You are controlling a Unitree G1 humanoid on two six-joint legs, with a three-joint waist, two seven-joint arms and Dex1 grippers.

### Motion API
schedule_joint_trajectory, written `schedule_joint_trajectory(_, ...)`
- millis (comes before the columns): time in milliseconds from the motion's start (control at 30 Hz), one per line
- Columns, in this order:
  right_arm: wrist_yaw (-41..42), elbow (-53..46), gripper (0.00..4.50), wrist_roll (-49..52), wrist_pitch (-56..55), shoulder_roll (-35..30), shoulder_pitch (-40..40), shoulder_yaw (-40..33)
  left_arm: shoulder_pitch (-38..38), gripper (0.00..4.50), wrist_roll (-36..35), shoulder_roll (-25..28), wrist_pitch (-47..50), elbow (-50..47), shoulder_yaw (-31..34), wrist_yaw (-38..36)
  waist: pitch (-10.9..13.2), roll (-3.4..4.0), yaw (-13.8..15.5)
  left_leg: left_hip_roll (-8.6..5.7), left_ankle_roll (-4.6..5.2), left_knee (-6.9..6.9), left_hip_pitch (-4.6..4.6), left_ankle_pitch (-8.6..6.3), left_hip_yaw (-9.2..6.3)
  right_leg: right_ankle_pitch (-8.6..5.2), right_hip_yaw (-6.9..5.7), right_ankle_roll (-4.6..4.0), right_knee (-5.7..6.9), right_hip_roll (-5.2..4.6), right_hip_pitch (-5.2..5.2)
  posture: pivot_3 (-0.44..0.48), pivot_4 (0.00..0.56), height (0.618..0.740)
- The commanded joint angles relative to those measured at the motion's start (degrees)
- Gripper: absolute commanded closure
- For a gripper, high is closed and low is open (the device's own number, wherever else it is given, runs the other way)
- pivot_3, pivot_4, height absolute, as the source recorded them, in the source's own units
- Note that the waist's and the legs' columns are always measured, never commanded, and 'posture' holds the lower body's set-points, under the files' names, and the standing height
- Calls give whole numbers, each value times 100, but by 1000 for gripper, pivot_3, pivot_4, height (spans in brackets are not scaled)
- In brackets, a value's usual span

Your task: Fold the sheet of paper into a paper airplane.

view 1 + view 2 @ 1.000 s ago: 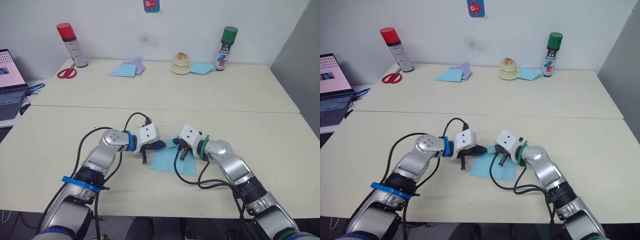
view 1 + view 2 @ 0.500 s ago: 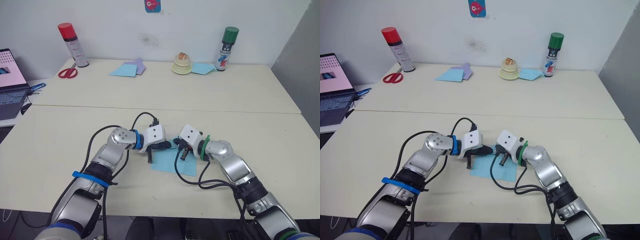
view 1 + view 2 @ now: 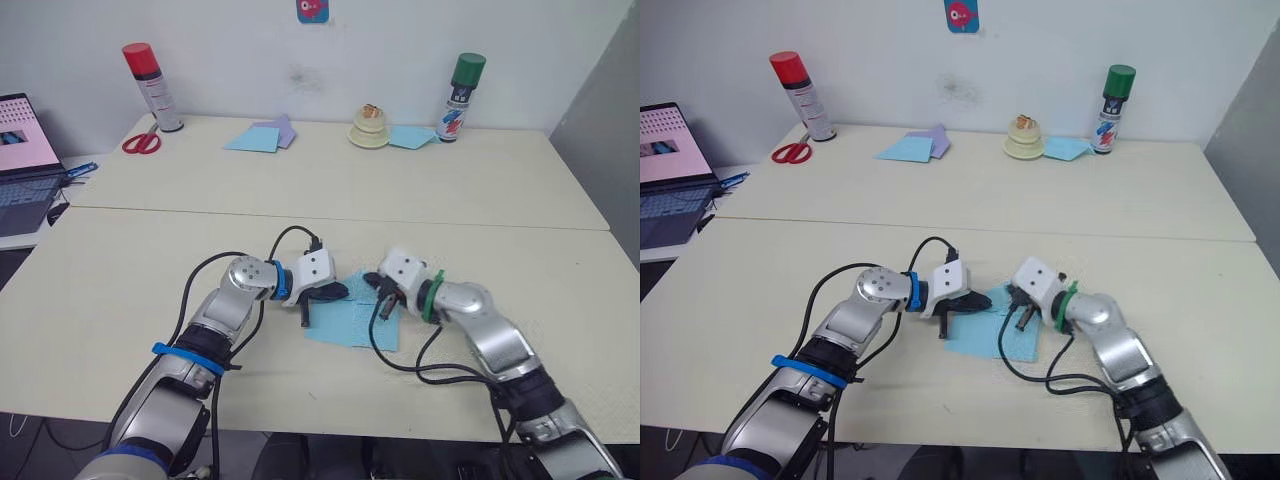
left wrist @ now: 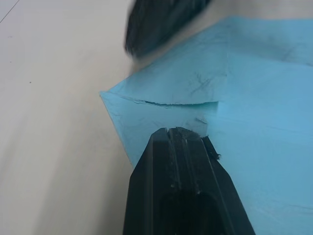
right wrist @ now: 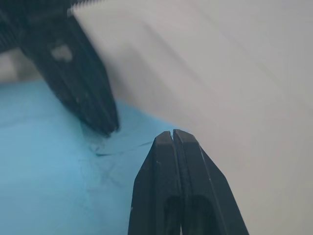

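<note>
I see lower centre: left gripper [image 3: 322, 297] clenched, pinning sheet of paper [image 3: 352, 322] | right gripper [image 3: 381, 297] clenched, empty, lifting away from folded corner | desk [image 3: 400, 200].

1. The two head views look forward and down over the table [image 3: 120, 290] from high up, showing both arms and the far wall.
2. Each wrist view looks along its own fingers, very close to the sheet of paper [image 4: 254, 98].
3. All views share that sheet.
</note>
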Motion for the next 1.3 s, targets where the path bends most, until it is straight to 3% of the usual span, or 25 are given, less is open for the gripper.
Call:
schedule_joint_trajectory(33, 428, -619, 4500, 348, 107, -454, 238, -307, 188, 4488, 272, -5, 59, 223, -294, -60, 0, 0, 5, 0, 0, 0, 1, 0, -1, 0, -2, 0, 0, 0, 1, 0, 150, 729)
schedule_joint_trajectory(233, 794, -549, 4500, 295, 232, -1332, 648, -319, 218, 4488, 288, 16, 38, 223, -300, -65, 0, -1, 0, 0, 0, -1, 1, 0, 4, 0, 3, 0, -2, 0, 2, 0, 150, 729)
schedule_joint_trajectory(433, 992, -206, 4500, 53, 31, -1653, 746, 65, 227, 4488, 290, 59, 28, 210, -286, -69, 1, -2, -7, 1, 0, -1, 3, 0, 3, -1, 2, 0, -3, 1, 2, 0, 150, 729)
schedule_joint_trajectory(700, 1144, 246, 4500, -48, -505, -1280, 454, 424, 228, 4488, 275, 72, 48, 209, -265, -42, 0, -5, -23, 2, 0, -1, 15, 0, 3, 0, 3, 2, 1, 3, 9, 0, 150, 729)
schedule_joint_trajectory(933, 1200, -28, 4500, 430, -415, -896, 306, 78, 306, 4488, 200, 113, 137, -1, -185, -9, 1, -4, -23, 3, 0, -1, 10, 0, 4, 0, 4, 1, 2, 4, 6, 0, 150, 729)
schedule_joint_trajectory(1300, 1078, -243, 4500, 737, -11, -708, 207, -15, 238, 4488, -541, 180, 1125, -1216, 280, -231, 31, -4, -24, 4, 0, -1, -14, 0, 1, -2, 2, -1, 3, 5, -16, 0, 150, 729)
